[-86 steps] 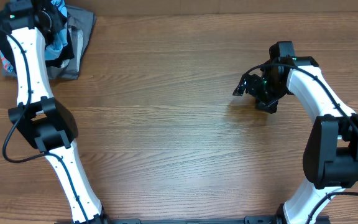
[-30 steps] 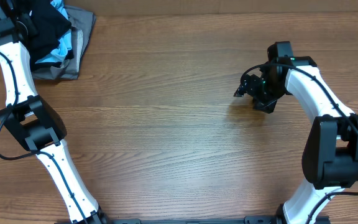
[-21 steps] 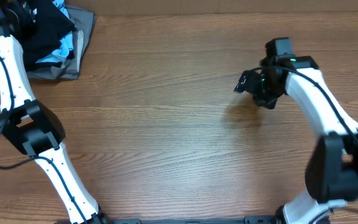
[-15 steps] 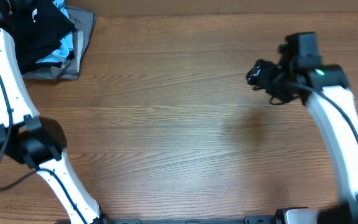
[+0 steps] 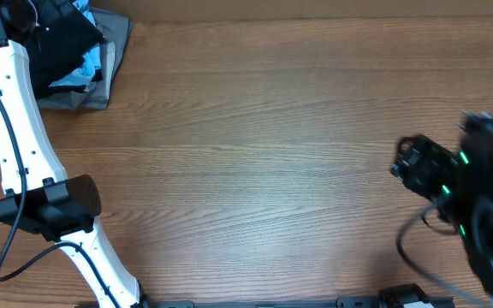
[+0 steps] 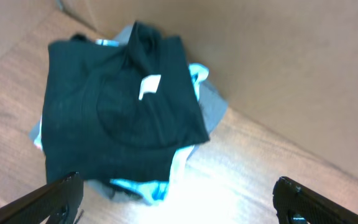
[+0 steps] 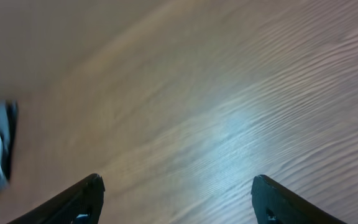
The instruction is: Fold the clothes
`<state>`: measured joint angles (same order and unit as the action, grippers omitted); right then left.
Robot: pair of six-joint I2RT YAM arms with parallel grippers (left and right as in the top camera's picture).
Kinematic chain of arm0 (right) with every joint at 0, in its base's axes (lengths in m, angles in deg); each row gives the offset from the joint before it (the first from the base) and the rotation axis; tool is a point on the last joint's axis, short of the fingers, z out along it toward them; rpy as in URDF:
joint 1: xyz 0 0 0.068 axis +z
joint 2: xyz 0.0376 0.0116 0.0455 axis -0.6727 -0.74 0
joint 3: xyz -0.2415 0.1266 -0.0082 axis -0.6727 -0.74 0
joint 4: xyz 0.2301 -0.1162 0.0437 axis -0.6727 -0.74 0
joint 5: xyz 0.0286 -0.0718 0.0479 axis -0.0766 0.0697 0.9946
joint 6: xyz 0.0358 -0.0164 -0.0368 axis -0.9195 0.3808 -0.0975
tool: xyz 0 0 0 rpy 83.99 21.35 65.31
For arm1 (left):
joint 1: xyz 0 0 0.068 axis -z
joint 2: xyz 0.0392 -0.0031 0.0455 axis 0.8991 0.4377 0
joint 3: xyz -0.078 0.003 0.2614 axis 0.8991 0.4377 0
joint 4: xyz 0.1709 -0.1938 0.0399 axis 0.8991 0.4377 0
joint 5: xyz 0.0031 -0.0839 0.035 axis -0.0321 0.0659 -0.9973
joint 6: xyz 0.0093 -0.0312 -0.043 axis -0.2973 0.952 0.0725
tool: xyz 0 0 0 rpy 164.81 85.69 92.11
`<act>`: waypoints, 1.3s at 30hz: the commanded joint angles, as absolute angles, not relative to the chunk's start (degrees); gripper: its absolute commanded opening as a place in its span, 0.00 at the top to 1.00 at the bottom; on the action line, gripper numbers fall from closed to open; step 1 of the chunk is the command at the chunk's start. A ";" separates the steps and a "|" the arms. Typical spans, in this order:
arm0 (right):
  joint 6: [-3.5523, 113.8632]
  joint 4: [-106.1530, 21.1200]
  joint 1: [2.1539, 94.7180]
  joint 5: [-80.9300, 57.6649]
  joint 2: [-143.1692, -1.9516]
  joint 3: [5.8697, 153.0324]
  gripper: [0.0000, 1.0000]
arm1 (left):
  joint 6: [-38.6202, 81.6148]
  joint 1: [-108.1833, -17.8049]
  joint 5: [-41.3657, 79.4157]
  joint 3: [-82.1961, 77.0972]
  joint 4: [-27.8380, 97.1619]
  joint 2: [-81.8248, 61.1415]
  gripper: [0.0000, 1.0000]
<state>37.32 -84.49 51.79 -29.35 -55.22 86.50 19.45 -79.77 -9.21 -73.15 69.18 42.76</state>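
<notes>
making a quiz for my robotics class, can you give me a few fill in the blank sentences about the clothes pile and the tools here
1. The black T-shirt lies on top of a light ____ shirt.
2. Its small neck tag is ____.
3. The left tool hangs above the T-shirt with its fingers ____, holding nothing.
4. The T-shirt sits at the far corner of the table, on the ____ arm's side.
Missing words: blue, white, open, left.

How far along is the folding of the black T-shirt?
Done: the soft black short-sleeved T-shirt lies folded into a rough square, white neck tag up, atop the light blue shirt and grey garment. In hand: nothing; the left gripper and right gripper are both open and empty. Left: no unfolded garment shows, so likely only tidying.
</notes>
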 commanded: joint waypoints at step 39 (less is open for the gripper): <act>42.59 -64.47 49.69 -34.37 -36.35 57.23 0.00 | 20.20 -79.59 -8.65 -73.23 70.93 43.15 0.00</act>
<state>35.83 -70.42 50.52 -36.19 -41.56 65.54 19.58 -79.77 -9.24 -73.15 70.98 42.78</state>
